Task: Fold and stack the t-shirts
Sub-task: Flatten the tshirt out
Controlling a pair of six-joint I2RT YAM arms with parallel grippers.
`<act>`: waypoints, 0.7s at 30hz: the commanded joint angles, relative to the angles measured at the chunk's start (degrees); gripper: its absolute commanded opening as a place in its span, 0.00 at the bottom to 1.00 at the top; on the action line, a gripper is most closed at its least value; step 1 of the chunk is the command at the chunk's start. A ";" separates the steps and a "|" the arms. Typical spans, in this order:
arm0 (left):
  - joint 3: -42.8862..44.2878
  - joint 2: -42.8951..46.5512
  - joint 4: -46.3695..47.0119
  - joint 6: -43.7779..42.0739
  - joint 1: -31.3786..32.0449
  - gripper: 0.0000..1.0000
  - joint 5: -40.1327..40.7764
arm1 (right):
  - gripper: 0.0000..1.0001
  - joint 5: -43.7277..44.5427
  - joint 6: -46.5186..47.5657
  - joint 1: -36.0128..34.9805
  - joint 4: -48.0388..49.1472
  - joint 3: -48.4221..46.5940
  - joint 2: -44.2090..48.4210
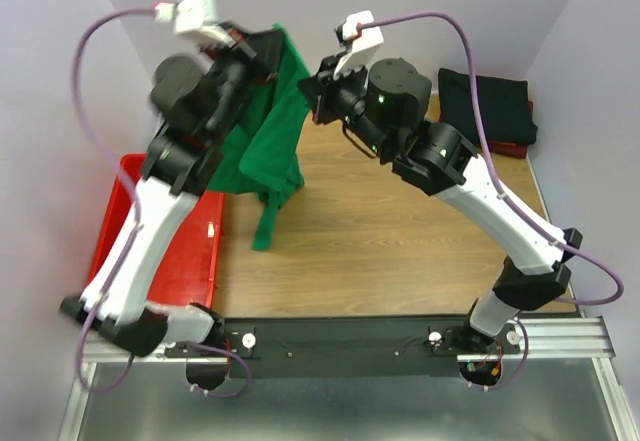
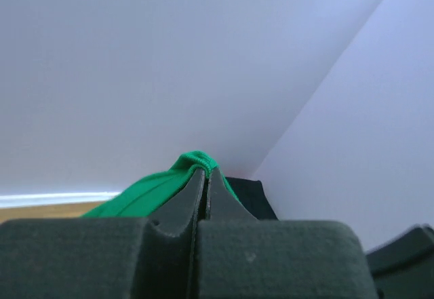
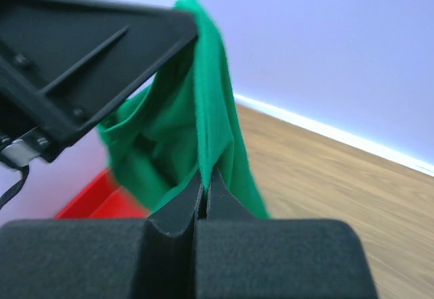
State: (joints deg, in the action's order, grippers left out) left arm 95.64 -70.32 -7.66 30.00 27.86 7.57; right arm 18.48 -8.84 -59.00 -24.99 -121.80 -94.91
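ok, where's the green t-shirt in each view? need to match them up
Top external: green t-shirt upper centre, hanging between the two arms.
Left wrist: green t-shirt lower centre-left, its edge pinched in the shut left pincer.
Right wrist: green t-shirt centre, draping down into the shut right pincer.
Shared landmark: the wooden table, a thin strip at lower left in the left wrist view and on the right in the right wrist view.

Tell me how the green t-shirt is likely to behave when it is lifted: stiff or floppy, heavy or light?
Probably very floppy: the green t-shirt hangs in loose folds below the left pincer and the right pincer. It seems light, since thin pinches of cloth carry it. It will likely crumple when lowered to the table.
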 commanded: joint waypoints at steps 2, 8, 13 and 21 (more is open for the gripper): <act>16.36 -20.66 5.73 -4.77 -4.21 0.00 1.26 | 0.00 7.49 -1.77 10.01 -9.54 3.29 0.43; 45.04 -51.53 -7.35 -2.32 -2.20 0.02 -18.46 | 0.01 -5.53 -15.31 37.71 -9.99 28.74 8.42; 27.02 -46.34 0.17 1.20 -1.49 0.43 -18.04 | 0.01 -10.74 -19.89 45.89 -5.69 47.86 14.66; -5.60 -28.40 -2.35 9.45 -2.28 0.54 -1.45 | 0.00 -13.03 -23.68 48.02 -2.25 62.46 19.67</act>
State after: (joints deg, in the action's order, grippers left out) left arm 96.71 -111.46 -12.03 34.50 24.88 -4.47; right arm 7.99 -29.34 -11.46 -29.41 -61.60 -78.94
